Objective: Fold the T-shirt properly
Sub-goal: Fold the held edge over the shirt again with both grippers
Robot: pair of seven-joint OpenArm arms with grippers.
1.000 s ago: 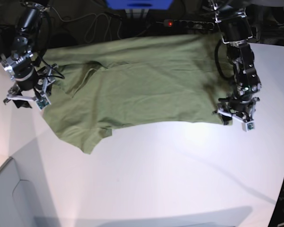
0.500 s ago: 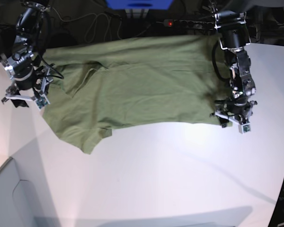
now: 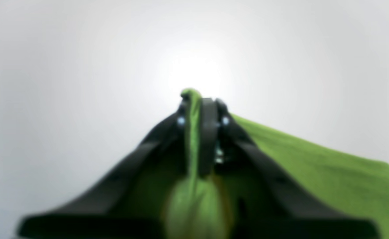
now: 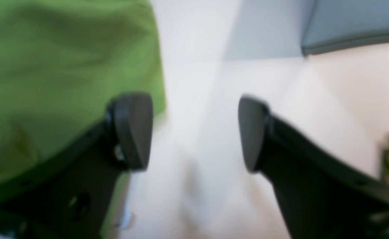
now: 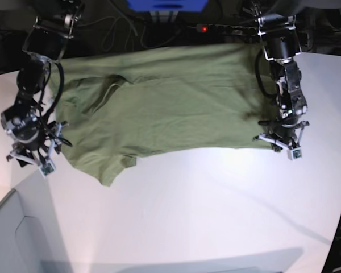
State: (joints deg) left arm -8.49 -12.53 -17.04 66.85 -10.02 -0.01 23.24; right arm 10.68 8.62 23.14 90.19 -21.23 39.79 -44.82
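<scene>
Lying flat across the far half of the white table (image 5: pixel 216 210), the T-shirt (image 5: pixel 170 96) is spread wide with its olive-green cloth slightly wrinkled. One sleeve (image 5: pixel 105 165) hangs toward the near-left in the base view, forming a point on the table surface.

Left gripper (image 5: pixel 279 143): positioned at the corner of the shirt on the right of the base view. In the left wrist view the left gripper's jaws are clenched together with a fold of green cloth pinched between them; a small tip of cloth protrudes beyond the fingertips (image 3: pixel 211 106). More cloth slopes away to the right of the jaws.

Right gripper (image 5: pixel 29 159): positioned at the opposite edge of the shirt, on the left of the base view. In the right wrist view its jaws stand released and wide apart, with bare table between them. One finger (image 4: pixel 133 129) sits at the cloth edge; the view is blurred, so contact cannot be confirmed.
</scene>
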